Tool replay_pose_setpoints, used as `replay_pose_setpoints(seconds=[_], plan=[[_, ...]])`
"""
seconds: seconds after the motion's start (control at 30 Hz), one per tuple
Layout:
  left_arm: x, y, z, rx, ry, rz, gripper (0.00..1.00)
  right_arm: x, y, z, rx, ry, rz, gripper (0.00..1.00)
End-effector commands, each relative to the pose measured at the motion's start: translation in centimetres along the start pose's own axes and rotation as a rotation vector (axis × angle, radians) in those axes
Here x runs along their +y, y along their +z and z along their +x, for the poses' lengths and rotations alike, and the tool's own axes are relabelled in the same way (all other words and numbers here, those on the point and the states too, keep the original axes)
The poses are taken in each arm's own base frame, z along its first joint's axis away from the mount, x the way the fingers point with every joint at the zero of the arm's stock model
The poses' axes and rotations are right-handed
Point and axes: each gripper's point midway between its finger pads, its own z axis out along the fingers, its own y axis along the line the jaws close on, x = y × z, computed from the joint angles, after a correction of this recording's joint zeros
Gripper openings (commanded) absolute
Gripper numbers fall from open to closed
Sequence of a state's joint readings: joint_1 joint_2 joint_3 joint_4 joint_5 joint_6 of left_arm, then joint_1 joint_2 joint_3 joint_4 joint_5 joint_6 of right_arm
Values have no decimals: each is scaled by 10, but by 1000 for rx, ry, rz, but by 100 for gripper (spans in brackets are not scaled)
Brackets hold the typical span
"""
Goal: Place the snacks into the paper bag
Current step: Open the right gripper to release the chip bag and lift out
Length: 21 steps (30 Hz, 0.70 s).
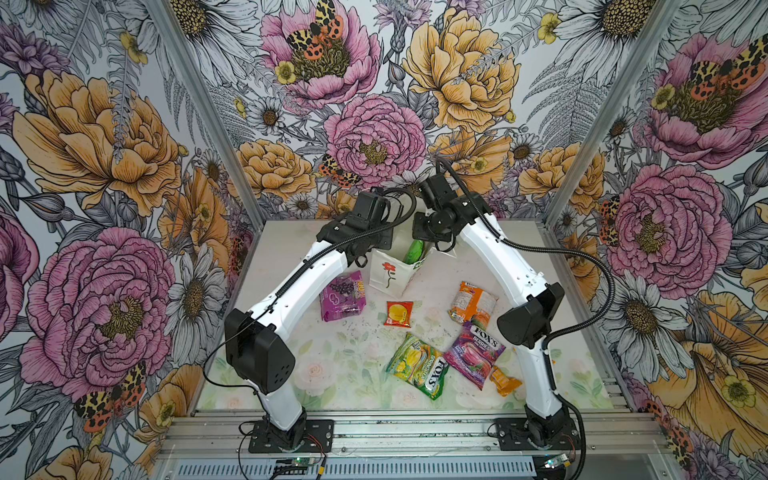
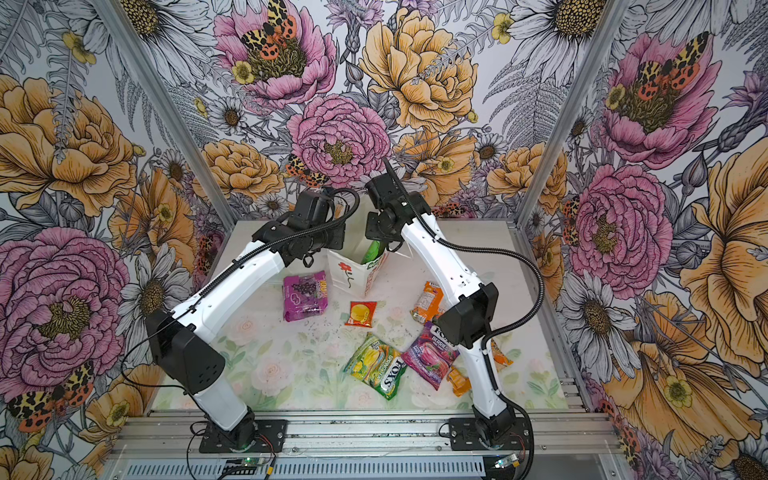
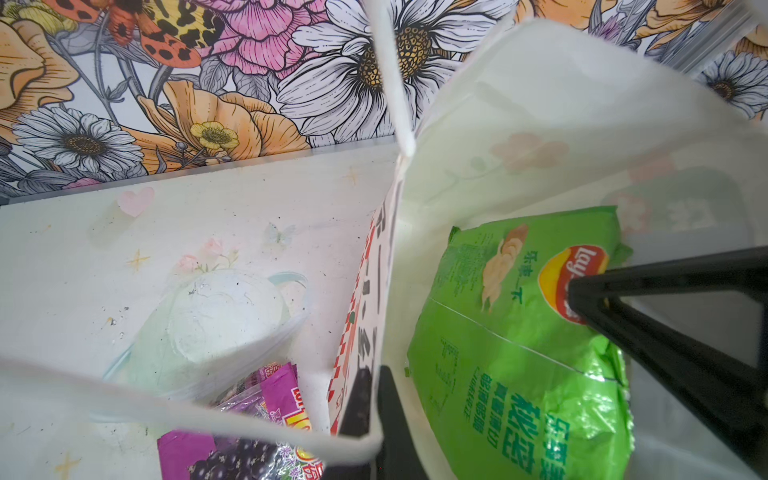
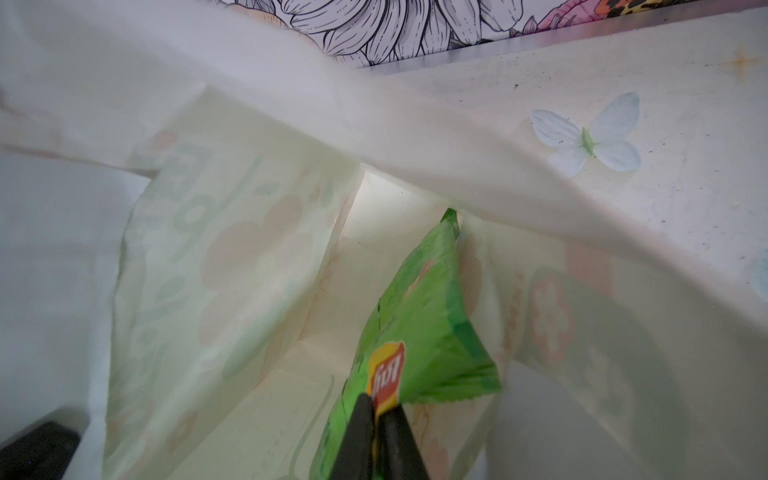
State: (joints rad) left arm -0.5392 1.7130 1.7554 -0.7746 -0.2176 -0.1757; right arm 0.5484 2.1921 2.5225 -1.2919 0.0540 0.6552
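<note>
The left arm (image 1: 291, 291) and right arm (image 1: 494, 257) were bent at the elbow, leaning inward over the paper bag (image 1: 388, 276). The left gripper (image 3: 376, 386) was clamped on the bag's wall. The right gripper (image 4: 380, 409) pinched the green packet (image 4: 419, 332), which hung inside the bag.

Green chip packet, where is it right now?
In both top views the green chip packet stands inside the paper bag at the back middle of the table, top poking out, pinched by the right gripper.
</note>
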Motion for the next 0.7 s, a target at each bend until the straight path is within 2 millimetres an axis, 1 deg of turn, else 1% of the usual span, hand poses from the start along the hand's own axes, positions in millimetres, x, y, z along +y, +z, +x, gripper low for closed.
replay_pose_setpoints(seconds=[0.0,0.03,0.1,0.17,0.27,0.37,0.53,0.6,0.67], plan=[[7,7,2,5,1,-39,0,11,-26,-20,-78,12,-72,24],[8,7,3,6,-2,-43,0,14,-30,-20,-76,16,-96,30],[9,9,3,8,-6,-49,0,24,-40,-20,-79,14,-147,35],[9,9,4,10,-12,-49,0,27,-51,-21,-96,11,-159,42],[11,11,4,13,-20,-53,0,31,-68,-23,-120,5,-179,47],[14,13,5,16,-24,-59,0,31,-86,-24,-145,-2,-196,48],[15,17,8,27,-24,-61,0,29,-124,-23,-189,-35,-227,49],[15,18,8,30,-29,-58,0,24,-138,-17,-205,-47,-215,50],[13,18,8,32,-39,-40,0,13,-152,-8,-238,-55,-151,49]])
